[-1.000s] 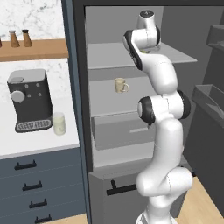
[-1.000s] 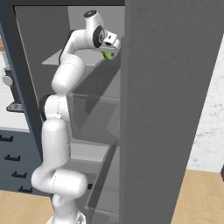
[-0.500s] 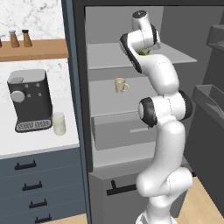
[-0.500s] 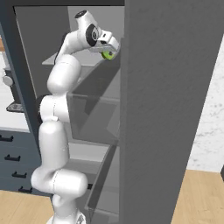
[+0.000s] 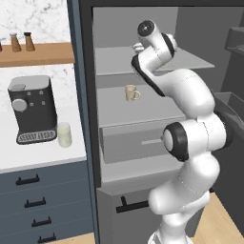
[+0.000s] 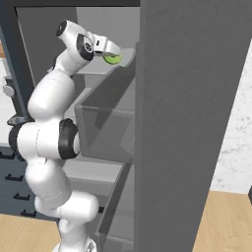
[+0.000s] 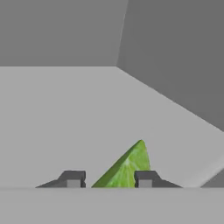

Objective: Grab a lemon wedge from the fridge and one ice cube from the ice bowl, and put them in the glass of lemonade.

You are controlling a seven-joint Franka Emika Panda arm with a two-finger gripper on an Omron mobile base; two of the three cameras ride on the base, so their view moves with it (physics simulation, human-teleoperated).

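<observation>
My gripper [image 6: 111,53] is up at the top shelf inside the open fridge [image 5: 88,119], shut on a green lemon wedge [image 6: 112,59]. In the hand view the lemon wedge [image 7: 127,168] pokes up between the two dark fingertips of the gripper [image 7: 109,178], over the grey shelf floor. The glass of lemonade [image 5: 64,134] stands on the white counter, just right of the coffee machine. The ice bowl and the ice cube are out of view.
A black coffee machine [image 5: 32,109] sits on the counter left of the fridge. A beige mug [image 5: 131,93] stands on the middle fridge shelf. The fridge's open door [image 6: 192,123] rises close on the right. Blue-grey drawers [image 5: 38,205] run below the counter.
The hand has drawn back a little to the left along the top shelf, carrying the lemon wedge with it. The grip has stayed the same.
</observation>
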